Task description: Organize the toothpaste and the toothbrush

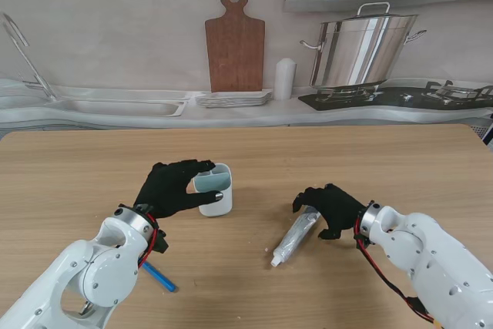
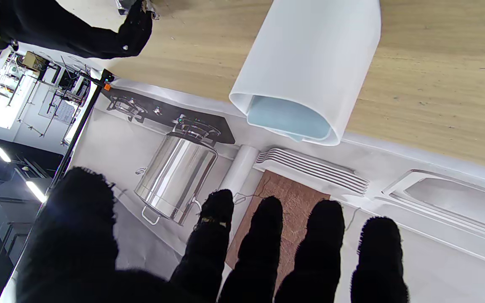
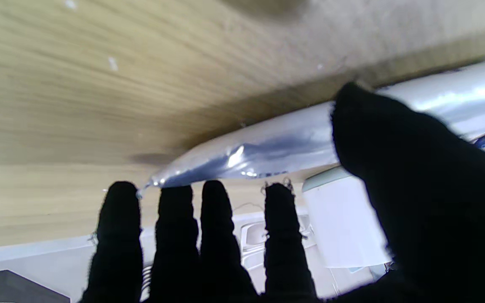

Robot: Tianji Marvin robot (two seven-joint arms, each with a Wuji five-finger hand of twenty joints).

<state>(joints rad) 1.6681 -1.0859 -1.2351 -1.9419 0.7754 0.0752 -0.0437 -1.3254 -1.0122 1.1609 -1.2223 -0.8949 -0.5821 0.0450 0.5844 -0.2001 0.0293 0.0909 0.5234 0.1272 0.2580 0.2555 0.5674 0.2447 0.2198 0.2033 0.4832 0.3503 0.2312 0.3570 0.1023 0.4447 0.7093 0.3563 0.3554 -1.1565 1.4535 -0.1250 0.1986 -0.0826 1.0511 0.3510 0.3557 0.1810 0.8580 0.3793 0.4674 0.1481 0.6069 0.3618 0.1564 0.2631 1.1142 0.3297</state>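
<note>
1. Table [image 1: 246, 152]: wooden top bearing every item, the left hand held well above it.
2. Left hand [image 1: 171, 189]: black-gloved, curled beside the cup, fingers and thumb only overlapping it in the stand view. The wrist view shows all five fingers [image 2: 263, 248] spread with clear air between them and the cup, so it is not grasped; the hand is open and clear of the cup.
3. Right hand [image 1: 331, 207]: black-gloved, arched over the crimped end of the tube. In the wrist view the thumb [image 3: 398, 160] is at the tube, not yet pressing on it, while four fingers [image 3: 217, 235] stand just past its tail; the hand is closing on it, not yet gripping.
4. Cup [image 1: 213, 189]: white, pale blue inside, upright, just beyond the left fingertips.
5. Tube [image 1: 295, 238]: silver toothpaste, lying flat, cap end nearer to me than the right hand.
6. Toothbrush [image 1: 159, 276]: blue handle, near the left wrist, partly hidden by the arm.
</note>
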